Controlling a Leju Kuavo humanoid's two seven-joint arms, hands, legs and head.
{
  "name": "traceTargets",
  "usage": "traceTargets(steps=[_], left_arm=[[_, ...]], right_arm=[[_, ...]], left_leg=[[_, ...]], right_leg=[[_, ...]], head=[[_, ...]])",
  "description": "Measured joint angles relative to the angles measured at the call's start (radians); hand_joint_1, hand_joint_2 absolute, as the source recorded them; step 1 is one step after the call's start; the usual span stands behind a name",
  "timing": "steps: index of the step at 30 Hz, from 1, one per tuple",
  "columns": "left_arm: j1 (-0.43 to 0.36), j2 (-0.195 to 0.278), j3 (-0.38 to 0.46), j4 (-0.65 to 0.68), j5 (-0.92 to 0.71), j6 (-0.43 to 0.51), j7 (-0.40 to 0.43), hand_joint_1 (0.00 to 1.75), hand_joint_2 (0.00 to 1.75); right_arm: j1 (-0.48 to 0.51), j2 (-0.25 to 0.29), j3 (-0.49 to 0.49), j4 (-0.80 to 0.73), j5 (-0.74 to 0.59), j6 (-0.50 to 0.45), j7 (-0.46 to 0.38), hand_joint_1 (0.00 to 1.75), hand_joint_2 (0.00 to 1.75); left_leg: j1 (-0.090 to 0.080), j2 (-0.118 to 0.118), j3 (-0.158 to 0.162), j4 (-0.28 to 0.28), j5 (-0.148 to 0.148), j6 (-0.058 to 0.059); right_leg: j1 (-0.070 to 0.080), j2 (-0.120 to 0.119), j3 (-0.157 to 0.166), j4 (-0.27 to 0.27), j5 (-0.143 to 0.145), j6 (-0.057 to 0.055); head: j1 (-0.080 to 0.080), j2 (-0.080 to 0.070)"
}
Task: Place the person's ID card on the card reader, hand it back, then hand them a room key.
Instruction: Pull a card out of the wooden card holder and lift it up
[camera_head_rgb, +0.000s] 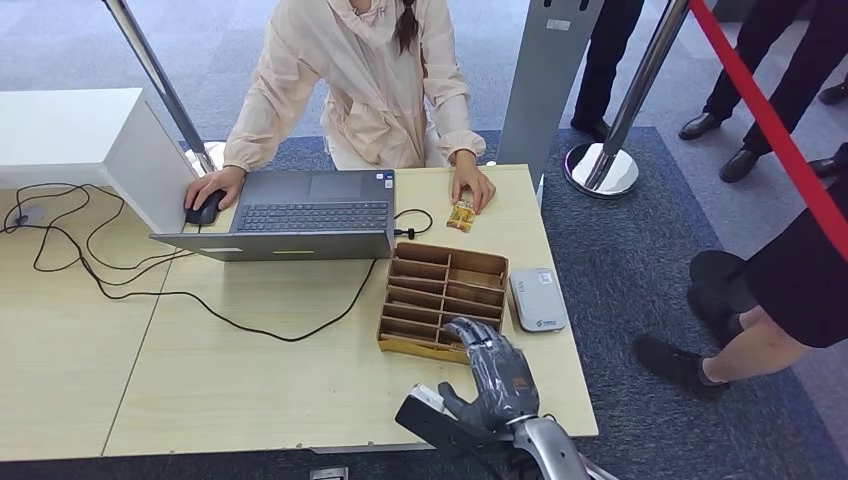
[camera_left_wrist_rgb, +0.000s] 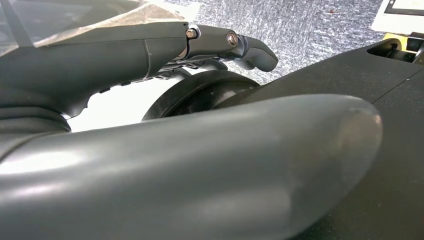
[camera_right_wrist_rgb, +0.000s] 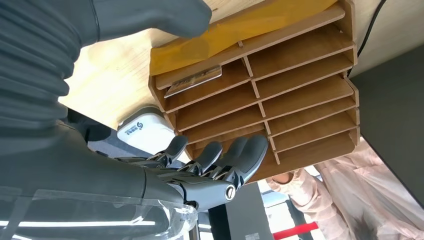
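fingers (camera_right_wrist_rgb: 250, 152) of your right hand (camera_head_rgb: 498, 367) are spread and hold nothing, poised over the near edge of the wooden slotted organizer (camera_head_rgb: 442, 299). in the right wrist view a card (camera_right_wrist_rgb: 194, 81) lies in one of the slots nearest the hand. the white card reader (camera_head_rgb: 537, 298) sits just beside the organizer. the id card (camera_head_rgb: 461, 216) rests on the table (camera_head_rgb: 250, 390) at the person's hand (camera_head_rgb: 471, 185), well apart from yours. your left hand (camera_left_wrist_rgb: 200, 150) hangs low, grasp unclear.

Right hand (camera_head_rgb: 497, 368): raised in front of me, fingers (camera_right_wrist_rgb: 235, 159) spread, holding nothing.
Left hand (camera_left_wrist_rgb: 210, 165): thumb and a finger apart; probably empty.
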Motion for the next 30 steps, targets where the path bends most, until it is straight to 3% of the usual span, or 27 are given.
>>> traceTargets(steps=[13,30], left_arm=[[-0.002,0.0,-0.009,0.0,0.0,-0.007,0.0,0.0,0.0],[-0.001,0.0,-0.013,0.0,0.027,-0.009,0.005,0.0,0.0]], right_arm=[[-0.018,0.017,0.029,0.036,0.024,0.001,-0.011,0.41,1.75],[-0.027,0.058,0.048,0.107,0.136,-0.09,-0.025,0.6,1.75]], left_leg=[[0.0,0.0,0.0,0.0,0.0,0.0],[0.0,0.0,0.0,0.0,0.0,0.0]], right_leg=[[0.0,0.0,0.0,0.0,0.0,0.0],[0.0,0.0,0.0,0.0,0.0,0.0]], head=[[0.0,0.0],[0.0,0.0]])
